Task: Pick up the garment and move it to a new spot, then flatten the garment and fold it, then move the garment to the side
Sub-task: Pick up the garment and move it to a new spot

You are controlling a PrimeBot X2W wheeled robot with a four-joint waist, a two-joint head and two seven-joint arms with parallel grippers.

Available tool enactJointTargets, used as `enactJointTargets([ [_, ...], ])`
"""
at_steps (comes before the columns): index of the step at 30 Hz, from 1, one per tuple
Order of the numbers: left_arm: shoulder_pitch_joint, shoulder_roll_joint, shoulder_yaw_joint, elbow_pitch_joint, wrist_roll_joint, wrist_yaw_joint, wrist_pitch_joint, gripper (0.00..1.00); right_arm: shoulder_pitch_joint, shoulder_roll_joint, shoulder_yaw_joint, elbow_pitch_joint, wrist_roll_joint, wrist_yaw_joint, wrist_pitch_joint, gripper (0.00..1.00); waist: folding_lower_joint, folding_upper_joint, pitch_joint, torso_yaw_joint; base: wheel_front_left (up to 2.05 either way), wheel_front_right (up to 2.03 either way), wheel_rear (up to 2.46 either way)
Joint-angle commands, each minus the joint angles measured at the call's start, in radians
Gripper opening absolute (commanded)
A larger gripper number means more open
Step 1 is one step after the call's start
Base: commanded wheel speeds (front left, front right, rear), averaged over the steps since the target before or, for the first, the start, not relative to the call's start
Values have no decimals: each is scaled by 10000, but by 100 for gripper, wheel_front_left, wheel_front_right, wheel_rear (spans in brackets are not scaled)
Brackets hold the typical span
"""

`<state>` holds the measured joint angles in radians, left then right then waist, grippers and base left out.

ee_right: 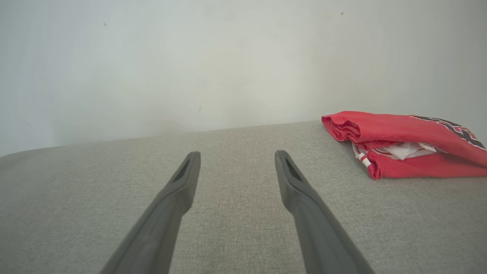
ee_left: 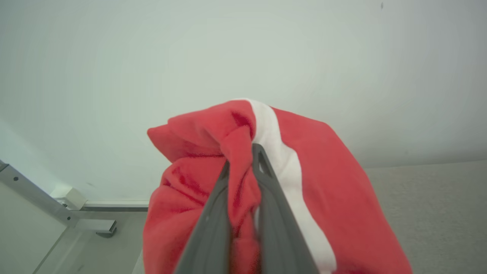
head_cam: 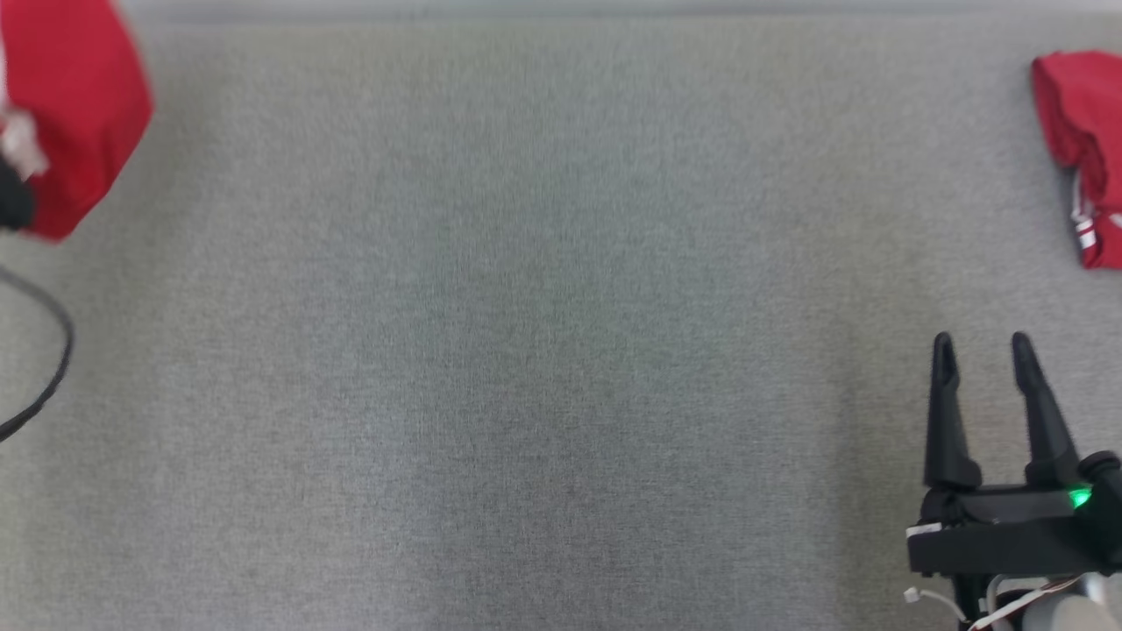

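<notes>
Well, the grey cloth-covered table (head_cam: 543,350) runs right across the head view, and a pale wall (ee_right: 190,57) rises behind its far edge. Over at the far left is the red garment (ee_left: 335,182), bunched up with a broad white stripe running down it. And the left claw (ee_left: 243,158) has it! Both dark fingers are squeezed narrow on a fold of red cloth, with fabric bulging around and over them. The head view catches that same bundle in its upper left corner, blurred.

Across the table at the far right edge, well apart from the held one, a second red garment (head_cam: 1078,149) lies folded on the surface. White lining and striped trim peek from its open end, and there is dark lettering on top.

Down at the lower right, the right claw (head_cam: 982,350) has its fingers spread wide over bare table. The folded piece lies ahead and off to its right, not touching.

A metal frame bar (ee_left: 38,198) slants behind the held garment in the left wrist view. A black cable (head_cam: 53,368) loops in at the left edge of the table. And a small green light (head_cam: 1080,499) glows on the right claw's base.
</notes>
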<state>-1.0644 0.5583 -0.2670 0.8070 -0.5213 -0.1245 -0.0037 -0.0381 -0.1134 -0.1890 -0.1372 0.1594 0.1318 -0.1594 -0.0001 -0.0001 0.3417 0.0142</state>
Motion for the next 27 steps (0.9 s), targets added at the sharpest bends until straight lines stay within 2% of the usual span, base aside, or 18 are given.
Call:
enactJointTargets([
  [1, -295, -169, -237, -442, 181, -52, -135, 0, 124, 143, 116, 172, 80, -26, -129, 100, 1, 1, -618, -149, 0, 0, 0],
  [4, -436, -388, -569, -931, 260, -66, -40, 0, 177, 213, 169, 340, 124, -26, -228, 100, 1, 1, -770, -349, 0, 0, 0],
  [9, -661, -957, -1357, -2389, 353, -52, 287, 0, 220, 387, 352, 764, 260, -26, -478, 100, 1, 1, -1034, -1072, 0, 0, 0],
  [16, -232, -2207, -2201, -3969, 231, 60, 572, 0, 242, 539, 435, 1155, 371, -26, -719, 100, 1, 1, -1067, -1996, 0, 0, 0],
  [22, 582, -3308, -2659, -4153, -57, 320, 353, 0, 158, 608, 558, 1397, 441, -26, -881, 100, 1, 1, -975, -2406, 0, 0, 0],
  [27, 1723, -3734, -3155, -3371, -24, 349, -144, 0, -78, 626, 844, 1726, 575, -26, -972, 100, 1, 1, -929, -2739, 0, 0, 0],
])
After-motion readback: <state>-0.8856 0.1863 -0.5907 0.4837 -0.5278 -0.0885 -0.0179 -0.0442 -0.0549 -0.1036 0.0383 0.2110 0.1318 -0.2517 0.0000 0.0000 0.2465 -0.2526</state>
